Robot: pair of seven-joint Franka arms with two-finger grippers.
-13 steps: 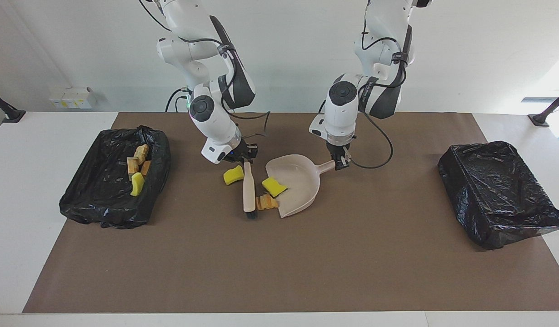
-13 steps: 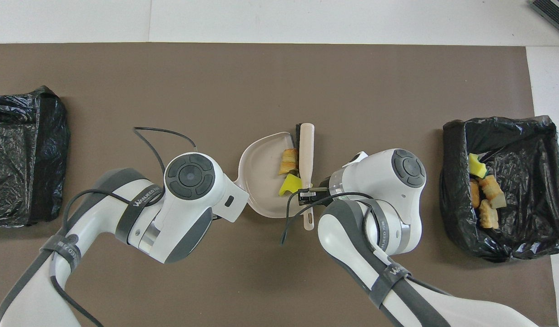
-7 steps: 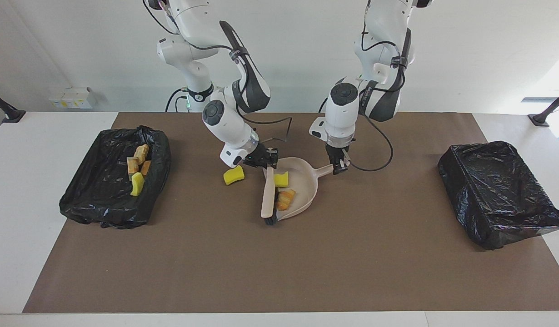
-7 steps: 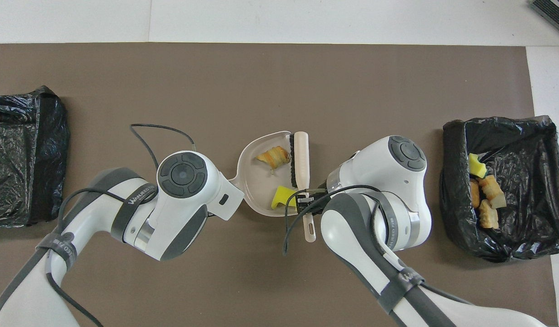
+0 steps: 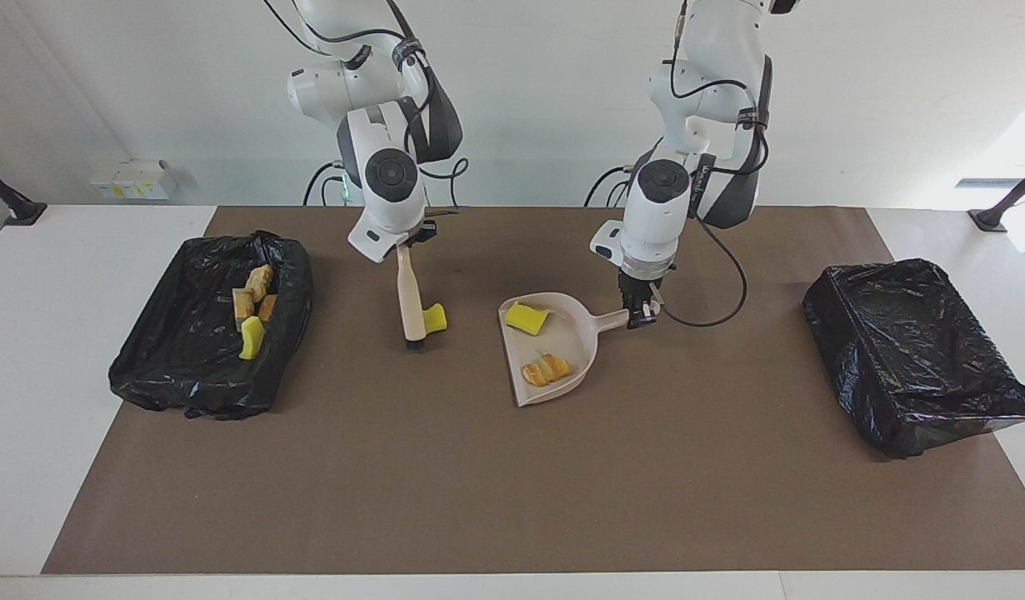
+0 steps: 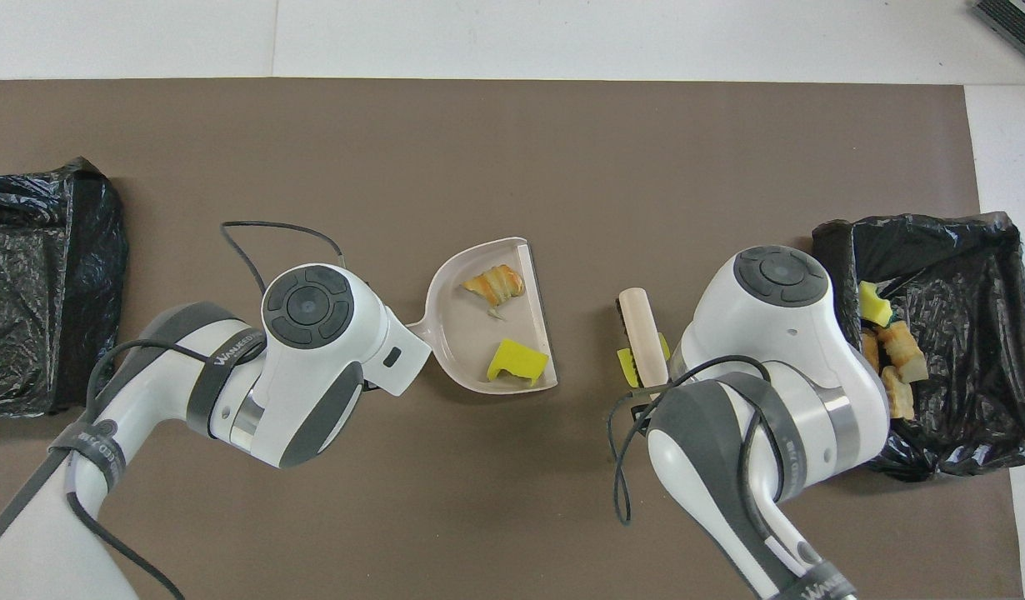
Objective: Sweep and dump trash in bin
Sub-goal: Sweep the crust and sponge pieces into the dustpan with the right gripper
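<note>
The left end effector is gripping the dustpan handle; the right end effector is gripping the brush beside a yellow foam chunk.

Bright, even, diffuse illumination, apparently from above. Soft, faint shadows only: a dim patch on the brown mat beneath the dustpan, a darker one under the right arm in the overhead view. Overexposed white glow at the frame edge toward the left arm's end, facing view. Scattered specular glints on the black bin liner. Sharp focus throughout both views; no motion blur, no noticeable edge distortion.
</note>
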